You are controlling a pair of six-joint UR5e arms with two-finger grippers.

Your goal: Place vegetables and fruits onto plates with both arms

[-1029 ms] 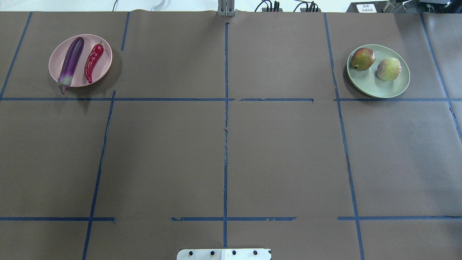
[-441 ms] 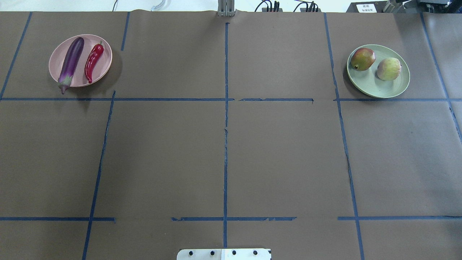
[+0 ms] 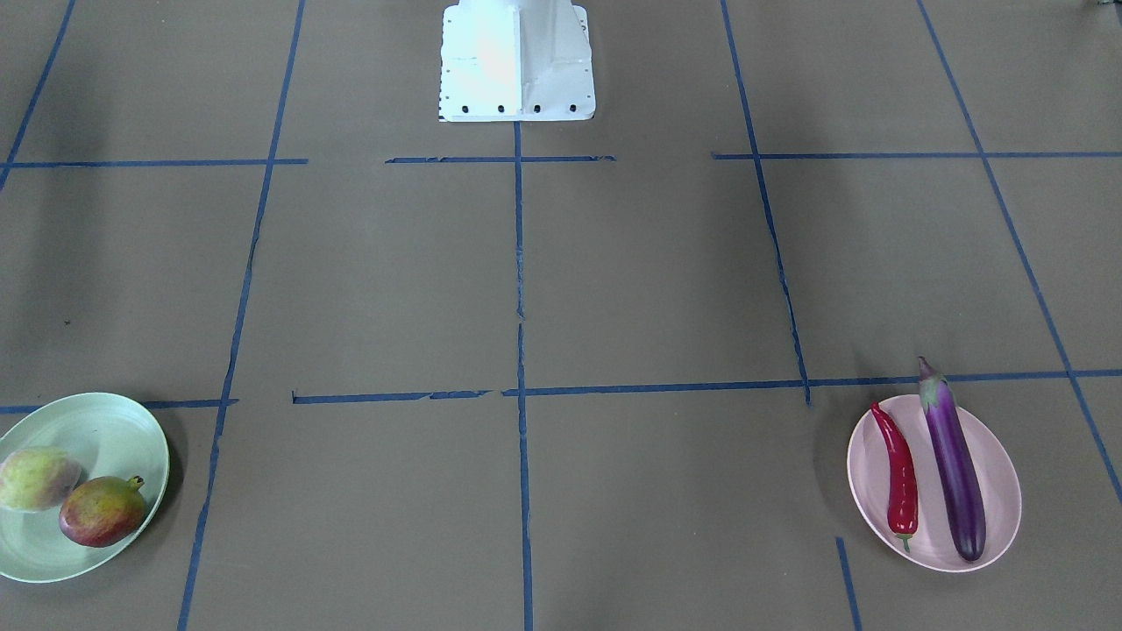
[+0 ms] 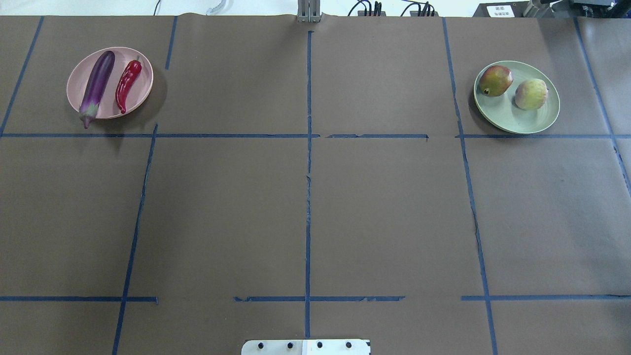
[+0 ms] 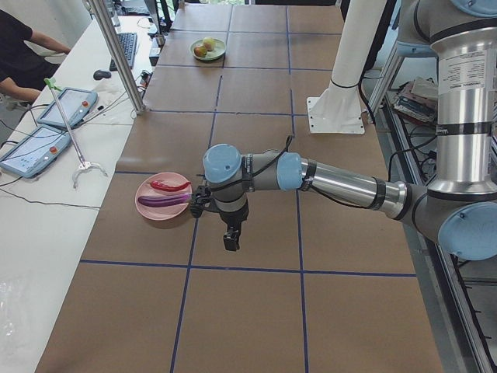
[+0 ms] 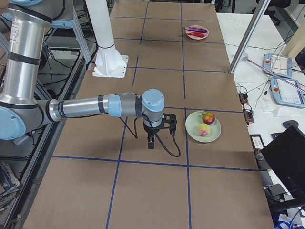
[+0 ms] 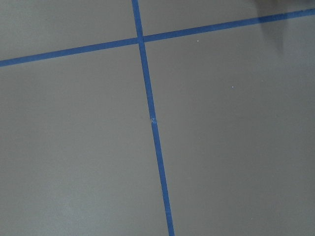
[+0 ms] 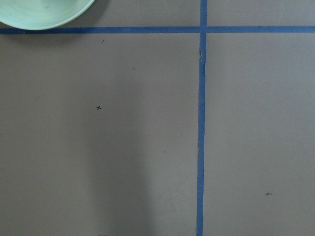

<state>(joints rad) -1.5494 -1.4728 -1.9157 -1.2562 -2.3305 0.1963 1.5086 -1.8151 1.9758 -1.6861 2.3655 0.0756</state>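
Far out from the white base block, toward the robot's left: the pale pink plate, flat on the brown table cover. On it, lying lengthwise side by side with a narrow gap between: the purple eggplant and the red chili pepper. Eggplant's pale cap poking over the rim on the side facing the base block.

About as far from the base block, toward the robot's right: the mint green plate. On it, just beside each other: the pomegranate and the peach-like fruit, the pomegranate on the side nearer the centre tape line.

Left arm stretched out level, away from the base block. Left gripper pointing down, clear of the table, apart from the pink plate. Spread of its fingers: cannot tell, too small and seen only from the side.

Right arm likewise level. Right gripper pointing down, apart from the green plate. Finger spread again impossible to tell. In the right wrist view, only a sliver of the green plate's rim at the top left corner.
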